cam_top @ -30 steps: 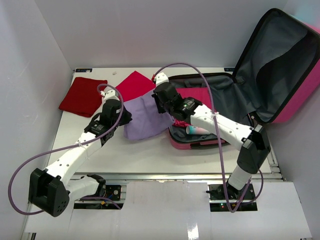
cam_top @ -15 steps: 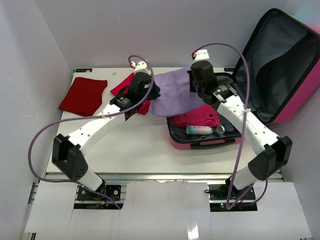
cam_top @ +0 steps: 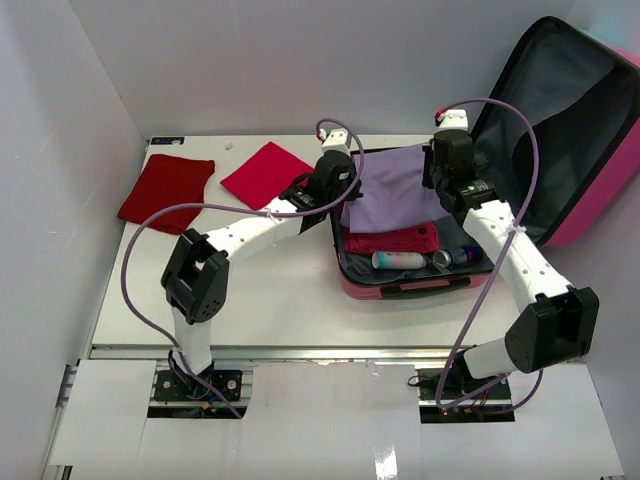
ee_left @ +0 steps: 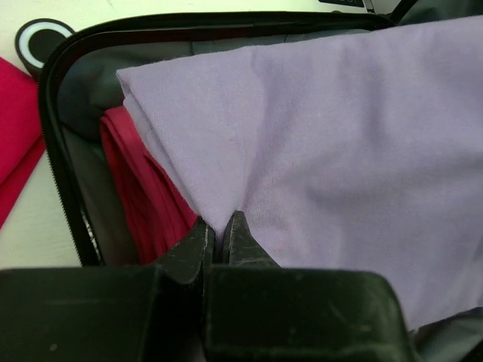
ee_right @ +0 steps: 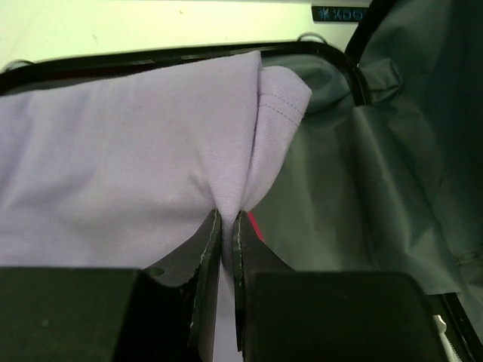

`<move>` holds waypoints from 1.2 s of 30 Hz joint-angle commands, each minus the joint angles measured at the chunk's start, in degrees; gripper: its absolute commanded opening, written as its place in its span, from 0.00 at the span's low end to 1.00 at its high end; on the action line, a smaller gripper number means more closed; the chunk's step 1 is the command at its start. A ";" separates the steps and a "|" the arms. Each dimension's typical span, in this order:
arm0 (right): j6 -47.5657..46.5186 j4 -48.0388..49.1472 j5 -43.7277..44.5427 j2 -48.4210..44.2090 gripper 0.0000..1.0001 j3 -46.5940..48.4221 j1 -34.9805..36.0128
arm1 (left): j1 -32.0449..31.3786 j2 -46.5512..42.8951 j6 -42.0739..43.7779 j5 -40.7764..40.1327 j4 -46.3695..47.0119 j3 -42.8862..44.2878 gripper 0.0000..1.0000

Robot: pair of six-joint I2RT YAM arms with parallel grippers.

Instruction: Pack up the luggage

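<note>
The pink luggage (cam_top: 600, 190) lies open at the right of the table, its lid standing up and showing grey lining (ee_right: 392, 151). A folded lilac cloth (cam_top: 395, 190) is held up over its lower half, over a red cloth (cam_top: 395, 240). The lilac cloth also shows in the left wrist view (ee_left: 339, 136) and in the right wrist view (ee_right: 121, 158). My left gripper (ee_left: 219, 226) is shut on the lilac cloth's left edge. My right gripper (ee_right: 226, 222) is shut on its right edge. A white bottle (cam_top: 398, 260) and small tubes (cam_top: 455, 256) lie at the case's near edge.
A dark red cloth (cam_top: 165, 187) and a bright red cloth (cam_top: 265, 173) lie on the table at the back left. White walls enclose the left and back. The luggage lid leans at the far right.
</note>
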 commanded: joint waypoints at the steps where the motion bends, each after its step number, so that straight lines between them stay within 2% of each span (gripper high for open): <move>1: -0.70 11.25 -3.75 2.55 0.08 -2.38 -4.23 | -0.28 2.26 2.89 -1.61 9.81 2.01 0.00; 7: 0.24 17.35 -8.18 10.57 0.08 -3.58 -8.13 | -0.33 6.82 3.83 -3.12 15.97 0.91 0.00; 12: 1.55 17.40 -11.70 18.56 0.08 -0.34 -9.22 | -0.27 10.89 4.37 -5.16 17.92 0.77 0.00; 15: 2.02 17.53 -12.02 20.08 0.08 0.05 -9.22 | -0.25 12.17 4.43 -8.28 18.09 0.42 0.00; 20: 2.13 16.42 -13.02 22.47 0.16 1.69 -9.22 | -0.24 14.40 5.86 -13.08 19.32 0.40 0.01; 21: 2.07 16.12 -13.33 23.01 0.20 2.14 -9.22 | -0.24 14.75 6.16 -13.75 19.40 0.49 0.05; 25: 1.52 13.21 -13.57 25.60 0.46 4.96 -9.30 | -0.24 14.05 6.40 -14.13 17.99 0.48 0.54; 26: 1.44 12.12 -13.72 26.01 0.51 5.85 -9.28 | -0.24 13.40 6.52 -13.37 17.22 0.26 0.59; 29: 1.42 9.83 -13.69 25.95 0.59 7.38 -9.22 | -0.24 10.46 7.18 -11.56 14.94 -0.25 0.66; 32: 2.01 7.52 -11.77 24.11 0.65 7.34 -9.22 | -0.24 6.97 7.57 -10.03 11.25 -1.17 0.68; 36: 3.05 5.83 -9.02 20.59 0.62 6.13 -9.22 | -0.24 4.95 6.82 -6.74 5.42 -1.84 0.65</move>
